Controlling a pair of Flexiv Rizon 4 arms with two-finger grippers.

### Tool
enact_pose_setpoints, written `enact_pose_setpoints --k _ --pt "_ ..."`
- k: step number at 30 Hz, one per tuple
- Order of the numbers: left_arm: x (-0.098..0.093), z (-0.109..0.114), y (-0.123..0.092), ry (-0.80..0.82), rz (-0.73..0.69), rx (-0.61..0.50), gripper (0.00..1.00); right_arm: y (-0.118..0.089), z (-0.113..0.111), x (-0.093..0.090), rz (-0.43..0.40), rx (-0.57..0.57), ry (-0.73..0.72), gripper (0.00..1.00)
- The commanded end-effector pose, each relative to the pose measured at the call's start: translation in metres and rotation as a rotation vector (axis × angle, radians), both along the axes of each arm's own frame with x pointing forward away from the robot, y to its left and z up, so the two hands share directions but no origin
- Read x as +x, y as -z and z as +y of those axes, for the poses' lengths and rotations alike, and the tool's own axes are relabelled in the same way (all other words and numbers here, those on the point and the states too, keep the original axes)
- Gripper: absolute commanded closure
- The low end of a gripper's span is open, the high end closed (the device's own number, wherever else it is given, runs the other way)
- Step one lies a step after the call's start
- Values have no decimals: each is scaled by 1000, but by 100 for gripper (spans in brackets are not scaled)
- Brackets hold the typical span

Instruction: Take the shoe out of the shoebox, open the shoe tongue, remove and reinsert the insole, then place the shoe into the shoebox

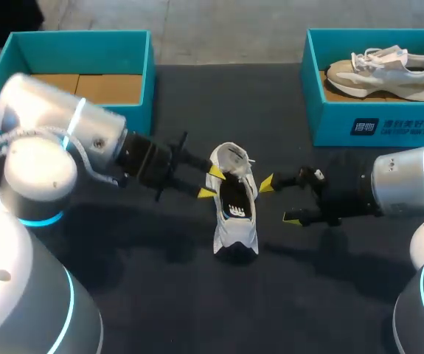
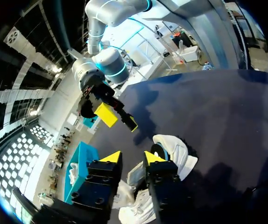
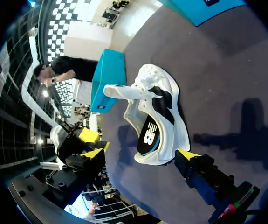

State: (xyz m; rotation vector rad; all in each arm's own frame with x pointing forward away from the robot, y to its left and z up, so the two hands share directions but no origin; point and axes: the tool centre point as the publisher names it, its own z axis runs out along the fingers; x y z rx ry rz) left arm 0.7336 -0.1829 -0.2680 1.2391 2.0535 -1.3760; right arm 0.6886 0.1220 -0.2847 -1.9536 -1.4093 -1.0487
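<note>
A white shoe (image 1: pixel 234 210) lies mid-table with its heel toward the front edge. Its black insole (image 1: pixel 236 207) with a white logo shows in the opening. My left gripper (image 1: pixel 211 182) is at the shoe's left side near the tongue, fingers a little apart: one tip over the collar edge, the other outside it. In the left wrist view the shoe (image 2: pixel 171 151) lies just ahead of that gripper (image 2: pixel 132 157). My right gripper (image 1: pixel 279 200) stands wide open just right of the shoe, holding nothing. From the right wrist, the shoe (image 3: pixel 164 93) and its insole (image 3: pixel 149 136) lie ahead between that gripper's (image 3: pixel 140 154) fingers.
A teal shoebox (image 1: pixel 147 81) with brown cardboard inside stands at the back left. Another teal box (image 1: pixel 316 103) at the back right holds a beige shoe (image 1: pixel 381 68). In the left wrist view my right gripper (image 2: pixel 120 119) faces across the shoe.
</note>
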Motion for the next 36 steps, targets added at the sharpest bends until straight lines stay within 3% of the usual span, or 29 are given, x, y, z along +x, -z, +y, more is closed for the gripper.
enact_pose_setpoints --k 1,15,31,36 --pt "17 4 -19 177 -15 169 100 -1 2 0 2 -5 2 0" --pt "18 -6 -12 472 -35 366 100 -1 2 0 2 -5 2 0" --pt "20 -7 -11 458 -55 351 100 -1 2 0 2 -5 2 0" --pt "20 -15 -4 523 -53 455 100 -3 -1 -2 0 -18 2 0"
